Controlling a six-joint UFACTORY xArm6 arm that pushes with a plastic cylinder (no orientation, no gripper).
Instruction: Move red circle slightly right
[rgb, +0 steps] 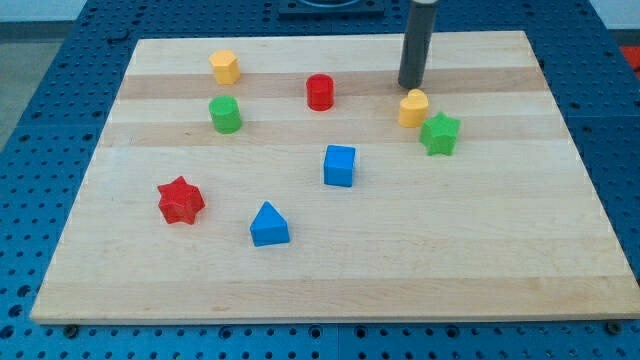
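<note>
The red circle (320, 92) is a short red cylinder standing near the top middle of the wooden board (500, 250). My tip (411, 86) touches the board to the right of the red circle, with a clear gap between them. The tip is just behind a yellow block (413, 108) that has a rounded top. The dark rod rises straight up out of the view's top.
A green star (440, 134) sits right of the yellow rounded block. A yellow hexagon (225, 67) and a green circle (226, 114) are at the upper left. A blue cube (340, 165), a blue triangle (268, 226) and a red star (180, 200) lie lower down.
</note>
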